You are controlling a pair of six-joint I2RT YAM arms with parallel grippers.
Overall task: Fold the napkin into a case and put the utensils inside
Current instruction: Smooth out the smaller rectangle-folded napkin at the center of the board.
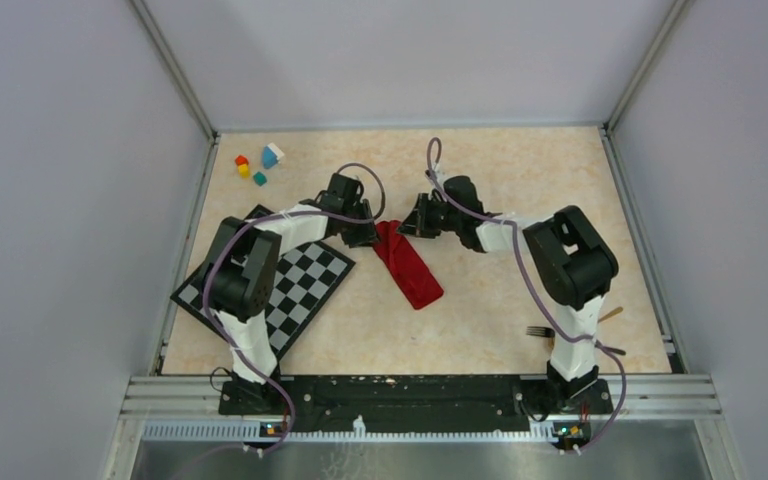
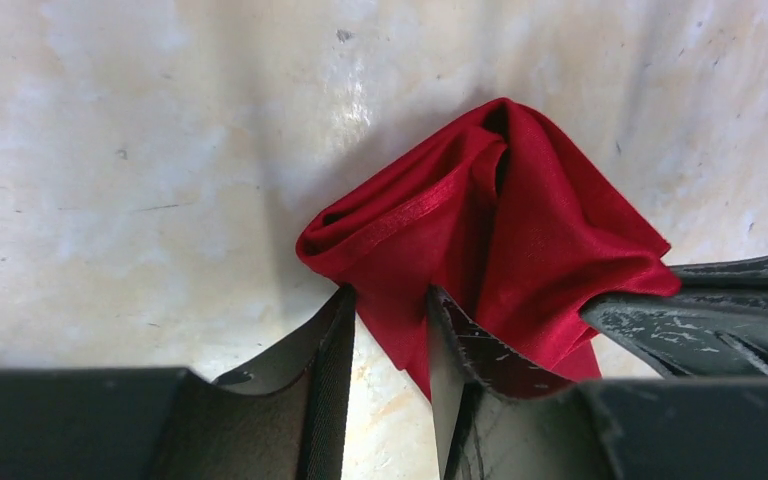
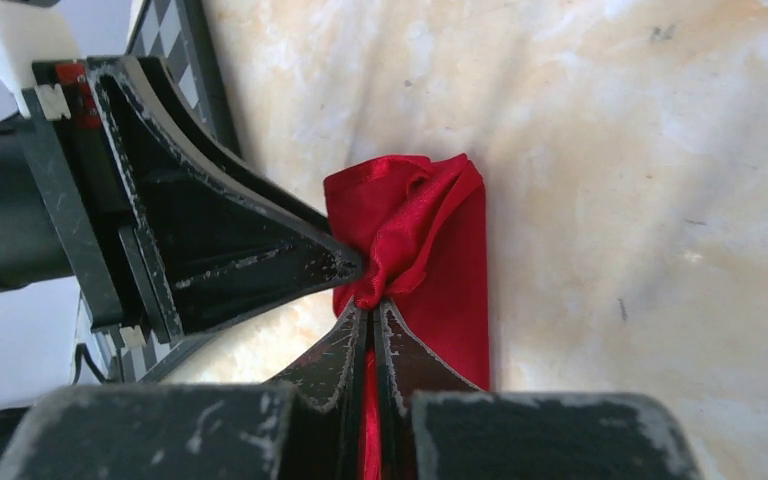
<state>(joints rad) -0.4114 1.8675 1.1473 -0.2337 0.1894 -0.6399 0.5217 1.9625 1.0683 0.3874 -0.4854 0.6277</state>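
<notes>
Starting with the table (image 1: 520, 180), a checkered mat (image 1: 310, 285) lies at its left side, partly under the left arm, and nothing of the task rests on it. Near the middle lies the napkin (image 1: 410, 265), already folded down to a narrow red strip running slantwise. The folding therefore looks largely done, though the far end is bunched and raised, and whether it has a proper pocket cannot be told. Both arms meet at that far end. The right gripper (image 3: 372, 312) has its fingers pressed together on a pinch of the red cloth. The left gripper (image 2: 390, 325) stands with its fingers a narrow way apart, a corner of the cloth lying in the gap but not clearly clamped. What is left, as I judge it, is tidying that end and the whole second half — the fork (image 1: 540, 331) and what looks like the tan handle of the spoon (image 1: 612, 313) lie well apart from the napkin, by the right arm's base, not yet picked up. Small coloured blocks (image 1: 257, 165) sit near the far left corner.
</notes>
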